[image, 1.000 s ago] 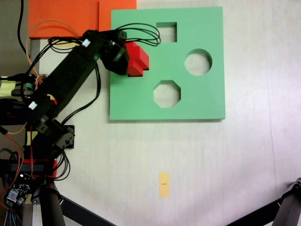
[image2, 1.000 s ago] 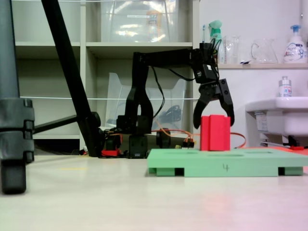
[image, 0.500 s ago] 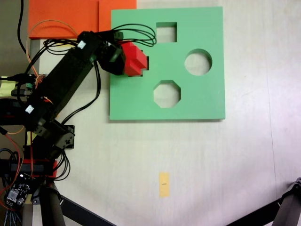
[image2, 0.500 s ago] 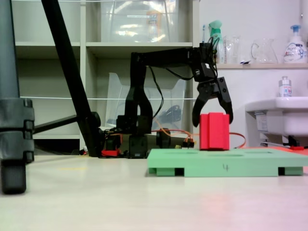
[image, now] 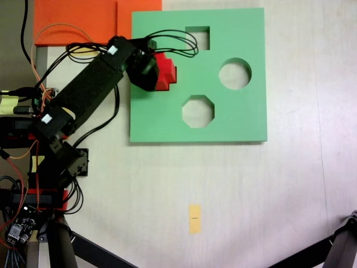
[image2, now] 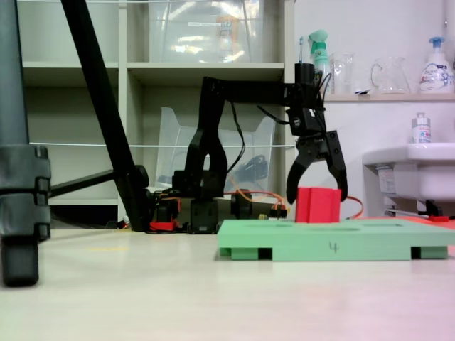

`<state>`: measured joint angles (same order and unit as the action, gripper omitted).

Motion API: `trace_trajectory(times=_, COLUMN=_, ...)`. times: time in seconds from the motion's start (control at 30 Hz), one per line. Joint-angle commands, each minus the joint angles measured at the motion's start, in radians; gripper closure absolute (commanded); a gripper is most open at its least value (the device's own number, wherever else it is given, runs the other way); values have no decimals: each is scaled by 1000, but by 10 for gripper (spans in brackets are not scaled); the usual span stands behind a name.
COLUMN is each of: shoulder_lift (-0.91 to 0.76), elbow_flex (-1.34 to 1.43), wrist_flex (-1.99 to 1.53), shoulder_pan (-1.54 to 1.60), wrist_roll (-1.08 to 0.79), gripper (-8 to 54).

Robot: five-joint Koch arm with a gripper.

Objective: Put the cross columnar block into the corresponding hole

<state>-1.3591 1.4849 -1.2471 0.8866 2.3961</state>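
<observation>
The red block (image2: 317, 204) stands upright in the green board (image2: 370, 240), its lower part sunk in, but it still rises well above the surface. The gripper (image2: 316, 193) hangs straight over it, jaws spread apart, one tip on each side of the block's top; I can't tell whether they touch it. From above, the block (image: 165, 73) shows near the board's (image: 240, 120) left edge, half hidden under the gripper (image: 149, 72).

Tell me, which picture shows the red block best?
The side-on fixed view: the red block stands clear, poking above the green board between the open gripper fingers. From above, the arm covers part of the red block.
</observation>
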Motion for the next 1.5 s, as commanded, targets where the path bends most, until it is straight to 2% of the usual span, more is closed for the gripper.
trace_trajectory(times=0.0, shoulder_lift=-18, elbow_flex=-11, wrist_flex=29, shoulder_pan=-5, wrist_roll=-41, gripper=86)
trace_trajectory(times=0.1, shoulder_lift=-40, elbow_flex=-12, wrist_flex=32, shoulder_pan=-11, wrist_roll=-75, gripper=62)
trace_trajectory(times=0.17, shoulder_lift=-52, elbow_flex=-15, wrist_flex=38, shoulder_pan=-5, wrist_roll=-75, gripper=-56)
trace_trajectory(times=0.3, shoulder_lift=-115, elbow_flex=-9, wrist_flex=48, shoulder_pan=9, wrist_roll=-74, gripper=-67)
trace_trajectory(times=0.43, shoulder_lift=-284, elbow_flex=-11, wrist_flex=55, shoulder_pan=31, wrist_roll=-101, gripper=-65)
trace_trajectory(times=0.47, shoulder_lift=-348, elbow_flex=-18, wrist_flex=58, shoulder_pan=44, wrist_roll=-160, gripper=-64)
trace_trajectory(times=0.53, shoulder_lift=-489, elbow_flex=-3, wrist_flex=54, shoulder_pan=46, wrist_roll=-394, gripper=-62)
trace_trajectory(times=0.57, shoulder_lift=-554, elbow_flex=35, wrist_flex=58, shoulder_pan=34, wrist_roll=-545, gripper=-23)
trace_trajectory(times=0.67, shoulder_lift=-678, elbow_flex=87, wrist_flex=41, shoulder_pan=-40, wrist_roll=-900, gripper=-16)
trace_trajectory(times=0.8, shoulder_lift=-827, elbow_flex=204, wrist_flex=40, shoulder_pan=-215, wrist_roll=-1407, gripper=-15)
trace_trajectory(times=0.93, shoulder_lift=-954, elbow_flex=377, wrist_flex=147, shoulder_pan=-549, wrist_roll=-1983, gripper=-9)
trace_trajectory(times=1.07, shoulder_lift=-954, elbow_flex=433, wrist_flex=152, shoulder_pan=-758, wrist_roll=-2134, gripper=-9)
trace_trajectory(times=1.2, shoulder_lift=-966, elbow_flex=627, wrist_flex=328, shoulder_pan=-861, wrist_roll=-2264, gripper=-13)
trace_trajectory(times=1.37, shoulder_lift=-966, elbow_flex=948, wrist_flex=715, shoulder_pan=-904, wrist_roll=-2290, gripper=-13)
trace_trajectory(times=1.47, shoulder_lift=-965, elbow_flex=1246, wrist_flex=1022, shoulder_pan=-907, wrist_roll=-2316, gripper=-11)
